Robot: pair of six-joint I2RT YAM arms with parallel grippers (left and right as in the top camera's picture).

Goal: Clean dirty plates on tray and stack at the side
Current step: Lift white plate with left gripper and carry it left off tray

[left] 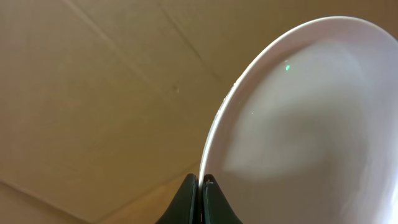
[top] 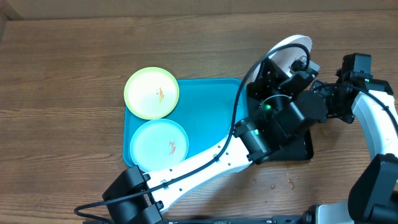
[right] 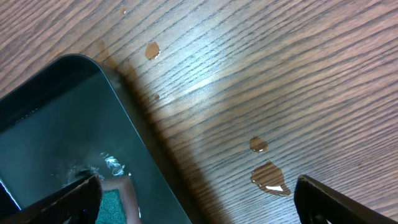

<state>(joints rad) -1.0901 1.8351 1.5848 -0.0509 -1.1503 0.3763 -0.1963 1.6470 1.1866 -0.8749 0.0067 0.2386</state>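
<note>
Stretching rightward, left end effector (left: 200, 182) clamps white plate (left: 311, 124) by its rim; right end effector (right: 198, 190) hangs spread apart.

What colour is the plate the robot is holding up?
White. The plate, pinched at its rim by the left gripper, shows best in the left wrist view.
</note>
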